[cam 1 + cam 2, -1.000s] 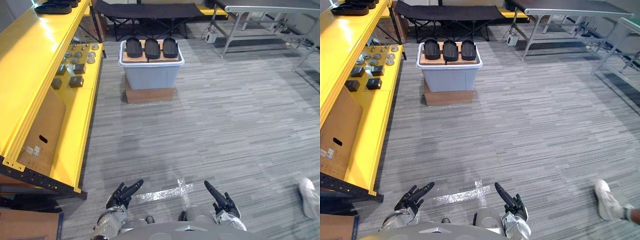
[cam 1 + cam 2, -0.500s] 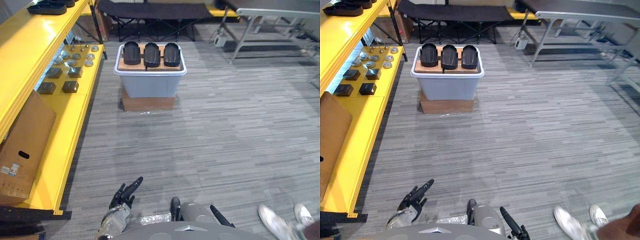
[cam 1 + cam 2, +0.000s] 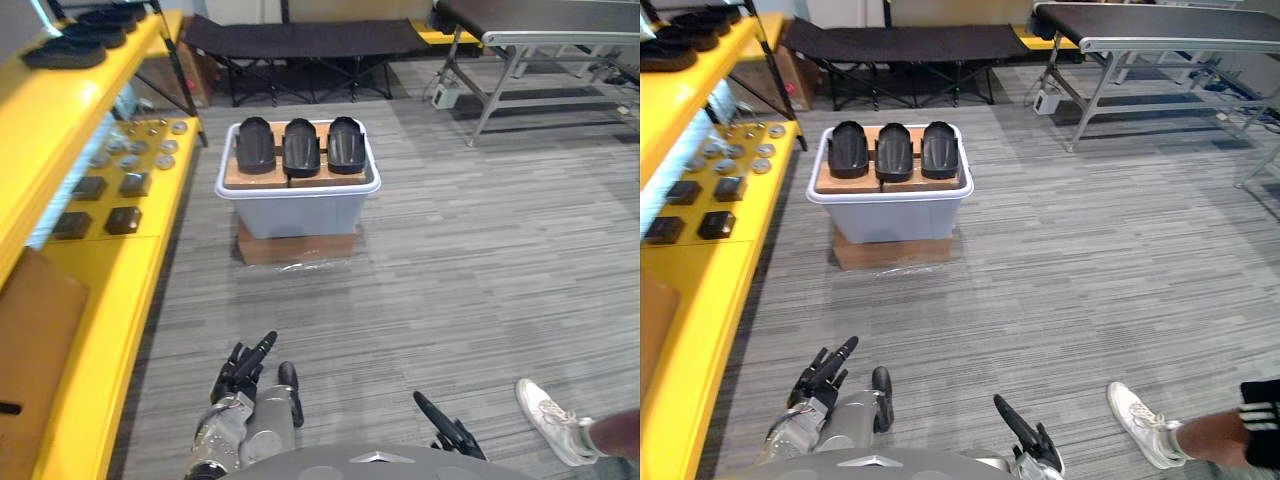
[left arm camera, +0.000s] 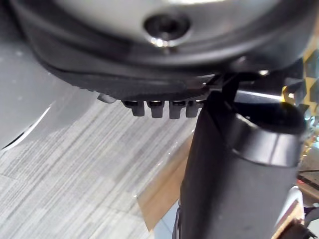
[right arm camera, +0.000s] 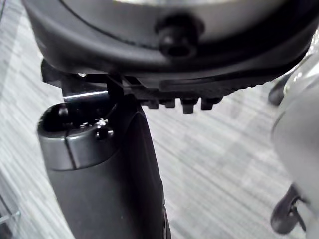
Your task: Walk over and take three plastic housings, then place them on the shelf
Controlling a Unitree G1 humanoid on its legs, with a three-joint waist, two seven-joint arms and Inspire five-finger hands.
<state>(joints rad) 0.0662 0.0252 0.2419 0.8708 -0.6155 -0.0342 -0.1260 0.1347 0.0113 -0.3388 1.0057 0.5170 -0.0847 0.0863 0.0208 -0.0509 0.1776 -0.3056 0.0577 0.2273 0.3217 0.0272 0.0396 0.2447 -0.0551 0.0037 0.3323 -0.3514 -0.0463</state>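
A: How many plastic housings are there to take?

B: Three, black, side by side in a row across the top of one grey bin. They lie on brown boards set in the bin's mouth. The bin stands on one cardboard box on the carpet, well ahead of the robot.

A: And the shelf?

B: One yellow shelf runs along the robot's left. Its lower level carries four dark blocks in two pairs, and beyond them a cluster of round metal pieces too small to count surely. The upper level has more dark housings; I make out at least three.

A: Anything else?

B: One black folding cot behind the bin, one metal table far right, and one white shoe of a person at the lower right.

A: The hands?

B: Two, both low and near the robot. The left hand has its fingers straight and a little spread, pointing forward over the carpet. It holds nothing and touches nothing.

A: The right?

B: The right hand also has its fingers straight, close together, pointing ahead. It is empty too, well apart from the bin.
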